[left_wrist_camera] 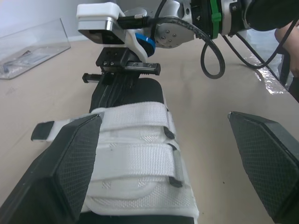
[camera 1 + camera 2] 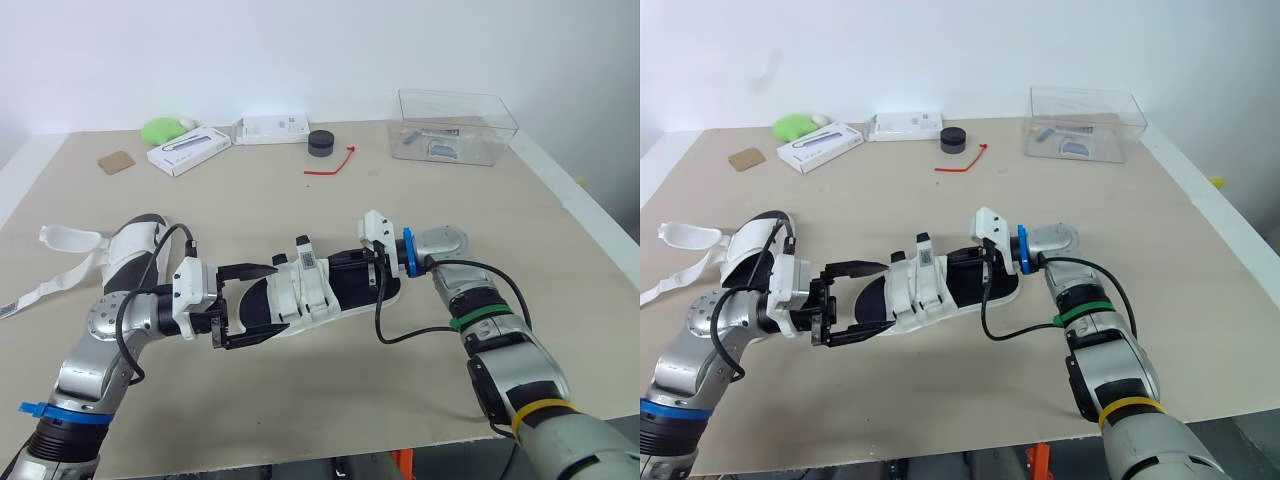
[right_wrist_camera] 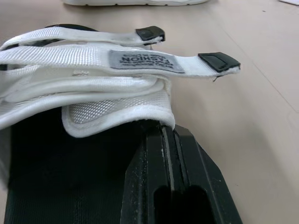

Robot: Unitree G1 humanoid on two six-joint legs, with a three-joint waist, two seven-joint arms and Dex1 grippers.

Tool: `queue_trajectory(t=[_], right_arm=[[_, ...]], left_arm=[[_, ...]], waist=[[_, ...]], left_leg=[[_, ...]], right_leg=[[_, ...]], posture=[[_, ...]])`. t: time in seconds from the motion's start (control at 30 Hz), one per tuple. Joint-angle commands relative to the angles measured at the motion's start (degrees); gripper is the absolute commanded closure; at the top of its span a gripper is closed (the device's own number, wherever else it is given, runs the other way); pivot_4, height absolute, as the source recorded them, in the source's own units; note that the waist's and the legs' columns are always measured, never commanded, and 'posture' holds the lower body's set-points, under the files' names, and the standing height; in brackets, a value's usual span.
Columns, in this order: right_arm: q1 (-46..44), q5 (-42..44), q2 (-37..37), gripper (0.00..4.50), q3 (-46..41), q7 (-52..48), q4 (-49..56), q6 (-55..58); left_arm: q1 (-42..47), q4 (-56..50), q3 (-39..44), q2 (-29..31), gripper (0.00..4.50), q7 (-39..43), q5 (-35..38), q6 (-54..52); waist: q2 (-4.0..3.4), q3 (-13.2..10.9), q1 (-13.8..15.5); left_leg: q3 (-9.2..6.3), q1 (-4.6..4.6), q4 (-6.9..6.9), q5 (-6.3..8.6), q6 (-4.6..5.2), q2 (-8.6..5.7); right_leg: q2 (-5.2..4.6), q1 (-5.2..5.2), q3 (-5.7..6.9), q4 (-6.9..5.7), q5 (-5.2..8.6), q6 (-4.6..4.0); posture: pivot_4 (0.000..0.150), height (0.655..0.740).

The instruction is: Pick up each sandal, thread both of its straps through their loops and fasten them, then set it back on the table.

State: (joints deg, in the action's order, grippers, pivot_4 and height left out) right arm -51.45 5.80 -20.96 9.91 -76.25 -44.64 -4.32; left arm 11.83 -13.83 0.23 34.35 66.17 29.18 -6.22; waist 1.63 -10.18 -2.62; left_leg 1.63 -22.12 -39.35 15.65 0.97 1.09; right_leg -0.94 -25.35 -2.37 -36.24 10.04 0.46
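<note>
Where the sandal (image 2: pixel 310 292) lies: flat on the table (image 2: pixel 330 400), between both pincers.
Left pincer (image 2: pixel 272 302): released, fingers spread either side of the sandal's toe end.
Right pincer (image 2: pixel 350 265): clenched at the sandal's heel end.
Left wrist view: two white straps (image 1: pixel 135 140) cross the sandal, lying flat.
Right wrist view: black strap tabs (image 3: pixel 218 61) jut past the sandal's side.
Head views: second sandal (image 2: pixel 130 250) beyond the first sandal's toe end.

We see a silver left arm (image 2: pixel 100 330), a silver right arm (image 2: pixel 515 365) with green band (image 2: pixel 483 316) and yellow band (image 2: pixel 540 410), looping black cables (image 2: pixel 378 310), and black left end effector (image 1: pixel 163 119) and right end effector (image 1: pixel 126 70).
</note>
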Motion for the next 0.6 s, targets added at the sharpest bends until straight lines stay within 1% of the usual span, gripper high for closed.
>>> queue_trajectory(t=[0.03,0.1,0.23,0.33,0.4,0.5,0.6], right_arm=[[2.03,5.2,-2.39,4.48,-6.32,5.12,9.92,9.57],[4.64,7.56,-4.32,4.48,-10.49,10.05,15.98,15.47],[10.97,12.89,-7.29,4.48,-21.19,24.2,28.29,30.35],[15.31,13.74,-7.69,4.48,-28.11,35.73,35.09,37.44],[17.7,13.7,-6.69,4.48,-31.99,43.46,37.89,40.84],[21.31,12.91,-4.85,4.48,-35.49,52.21,41.2,42.95],[22.29,12.29,-1.9,4.48,-40.08,62.83,41.55,44.27]], left_arm=[[1.78,0.91,0.02,-0.62,0.0,-0.55,-0.36,0.8],[2.72,1.9,-0.43,-1.1,0.0,-0.68,-0.72,1.06],[4.36,3.86,-1.18,-2.29,0.0,-0.63,-1.18,1.38],[5.55,5.16,-1.9,-3.0,0.0,-0.28,-1.39,1.34],[6.39,6.1,-2.35,-3.4,0.0,-0.11,-1.62,1.4],[7.47,7.0,-2.87,-4.01,0.0,0.29,-1.7,1.18],[8.33,7.73,-3.31,-4.56,0.0,0.63,-2.05,1.36]], waist=[[0.0,0.0,0.06],[-0.01,-0.01,0.47],[-0.01,-0.01,1.18],[-0.01,-0.01,1.43],[-0.01,-0.01,1.42],[-0.01,-0.01,1.32],[-0.02,-0.01,1.07]], left_leg=[[0.0,0.0,0.0,0.0,0.0,0.0],[-0.04,-0.05,0.0,0.0,0.0,-0.02],[-0.05,-0.14,0.0,0.01,-0.01,-0.19],[-0.06,-0.2,0.0,0.02,-0.03,-0.27],[-0.05,-0.2,0.0,0.03,-0.03,-0.3],[-0.03,-0.19,0.01,0.03,-0.03,-0.34],[0.03,-0.15,0.01,0.03,-0.02,-0.34]], right_leg=[[0.0,0.0,0.0,-0.01,0.0,0.0],[-0.02,-0.01,0.03,-0.01,0.01,0.0],[-0.19,-0.02,0.06,0.03,0.06,0.11],[-0.25,-0.03,0.08,0.04,0.12,0.2],[-0.27,-0.03,0.05,0.05,0.14,0.24],[-0.27,-0.02,-0.01,0.05,0.15,0.29],[-0.19,-0.03,-0.11,0.05,0.21,0.45]], posture=[[0.15,0.74],[0.15,0.74],[0.15,0.74],[0.15,0.74],[0.15,0.74],[0.15,0.74],[0.15,0.74]])
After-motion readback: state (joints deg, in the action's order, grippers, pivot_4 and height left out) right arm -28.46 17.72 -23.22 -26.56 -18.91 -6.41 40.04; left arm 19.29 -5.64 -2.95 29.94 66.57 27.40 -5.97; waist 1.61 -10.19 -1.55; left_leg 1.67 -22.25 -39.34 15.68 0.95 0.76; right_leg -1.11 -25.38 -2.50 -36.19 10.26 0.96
